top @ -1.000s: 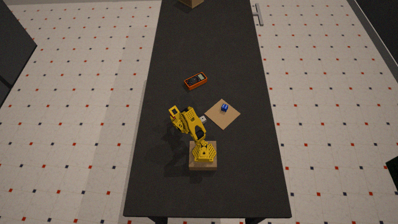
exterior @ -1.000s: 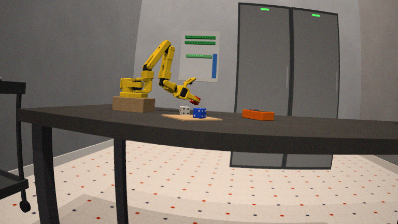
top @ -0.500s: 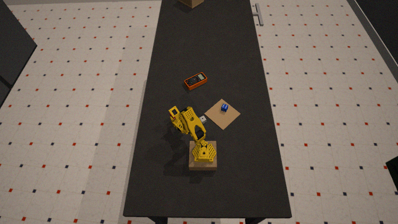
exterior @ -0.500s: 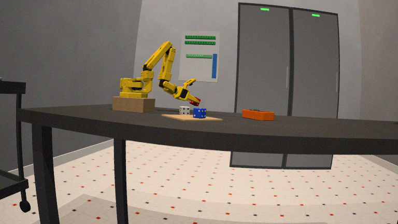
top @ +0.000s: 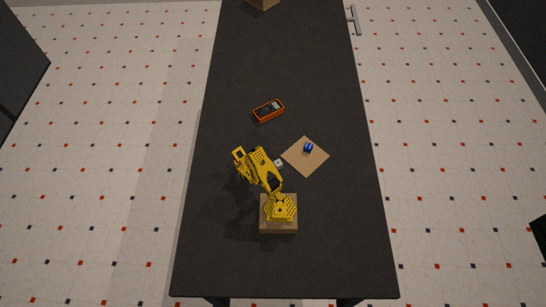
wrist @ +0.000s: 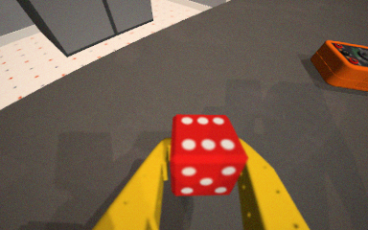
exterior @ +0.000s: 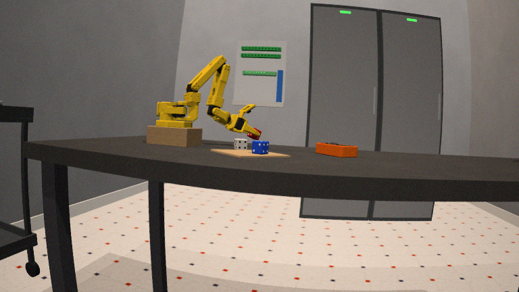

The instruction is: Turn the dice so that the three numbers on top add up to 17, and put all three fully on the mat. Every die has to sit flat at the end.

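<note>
The jaws are gripping the red die above the surface, beside the mat; releasing it tilted is risking a tumble onto a wrong face.

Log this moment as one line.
gripper: shut on red die, above table | blue die: on mat | white die: off mat

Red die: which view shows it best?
Wrist: the red die is near the centre of the frame, pips readable, clamped in the tool. Exterior shows only a small red patch at the tool tip; top shows a red sliver.
</note>
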You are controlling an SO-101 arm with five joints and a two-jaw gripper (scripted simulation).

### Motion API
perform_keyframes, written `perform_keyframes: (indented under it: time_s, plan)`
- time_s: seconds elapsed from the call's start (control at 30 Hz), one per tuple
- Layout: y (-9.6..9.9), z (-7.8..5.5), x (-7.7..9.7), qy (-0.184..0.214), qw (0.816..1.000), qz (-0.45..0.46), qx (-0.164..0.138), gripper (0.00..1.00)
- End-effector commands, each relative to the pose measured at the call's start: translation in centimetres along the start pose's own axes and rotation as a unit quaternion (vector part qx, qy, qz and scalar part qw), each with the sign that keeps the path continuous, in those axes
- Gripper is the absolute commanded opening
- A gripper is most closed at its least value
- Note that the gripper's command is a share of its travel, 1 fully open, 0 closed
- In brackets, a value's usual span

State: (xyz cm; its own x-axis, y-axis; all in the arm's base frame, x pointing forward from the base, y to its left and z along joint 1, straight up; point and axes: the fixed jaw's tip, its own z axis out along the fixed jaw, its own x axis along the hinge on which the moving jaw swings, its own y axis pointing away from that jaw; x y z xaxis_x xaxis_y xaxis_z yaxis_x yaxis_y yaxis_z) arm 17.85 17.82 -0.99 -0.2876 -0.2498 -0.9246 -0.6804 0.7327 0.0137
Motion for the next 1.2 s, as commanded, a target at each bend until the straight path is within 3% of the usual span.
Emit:
perform_keyframes:
  time_s: [0.0,1.17]
  plan:
    - [0.2,0.1,0.1,-0.003,1.000,-0.005,-0.004,0.00]
    - [0.2,0.5,1.3,-0.003,1.000,-0.005,-0.004,0.00]
